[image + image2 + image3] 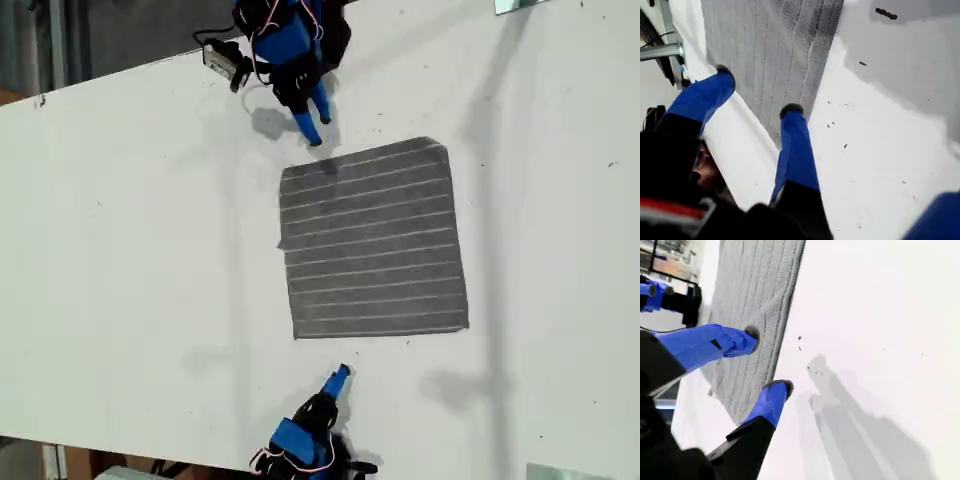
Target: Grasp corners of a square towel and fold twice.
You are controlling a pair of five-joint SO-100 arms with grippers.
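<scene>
With jaws spread, my first gripper [757, 90] and my second gripper [767, 359] each hover at a corner of the towel [372, 240], which lies flat mid-tabletop [120, 260], ready to pinch.

- My first arm [290, 45] reaches in from the top edge of the exterior view, blue and black, with loose cables around its upper part.
- My first claw [757, 90] points down the exterior view and a little to its right, tips low over the desk [120, 250].
- Its two blue fingers [796, 150] stand well apart, dark pads at the tips, nothing between them.
- My second arm [300, 445] comes in from the bottom edge of the exterior view, far across from the first.
- My second claw [767, 359] points up that view and slightly right.
- Its jaws are parted too, less widely, and hold nothing.
</scene>
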